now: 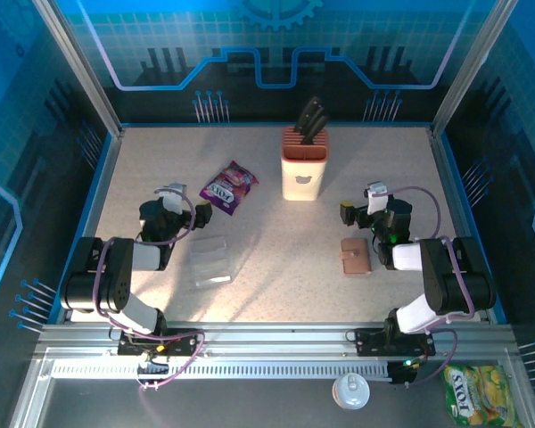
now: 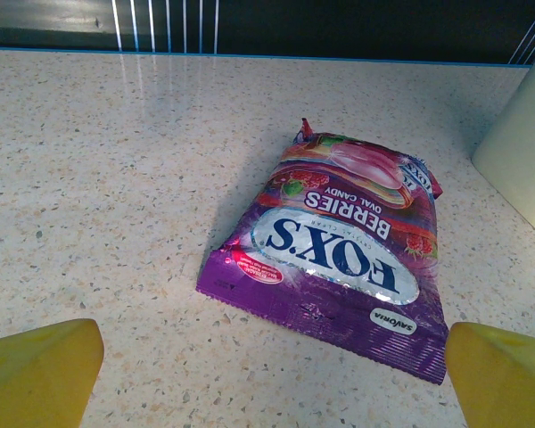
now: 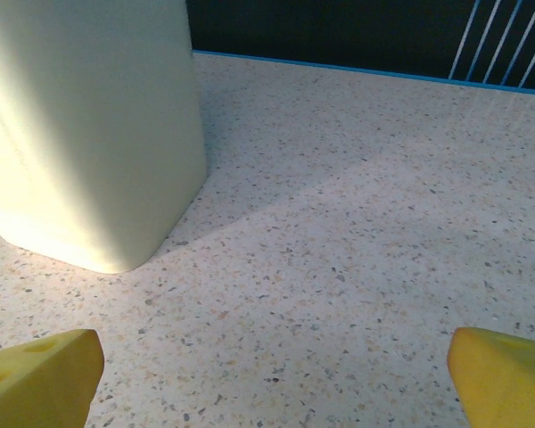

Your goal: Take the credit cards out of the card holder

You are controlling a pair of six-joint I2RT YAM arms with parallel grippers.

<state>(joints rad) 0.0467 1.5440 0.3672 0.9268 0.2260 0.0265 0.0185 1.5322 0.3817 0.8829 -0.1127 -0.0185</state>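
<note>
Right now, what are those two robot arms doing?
Nothing is being handled yet. Both arms sit folded low over the table, and the left pincer and the right pincer are open and empty. The brown card holder lies shut on the table beside the right arm, untouched. A purple candy packet lies in front of the left pincer.

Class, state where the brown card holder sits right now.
In the top external view, the card holder lies flat on the table's right half, nearer than the knife block and right of the clear plastic sleeve.
</note>
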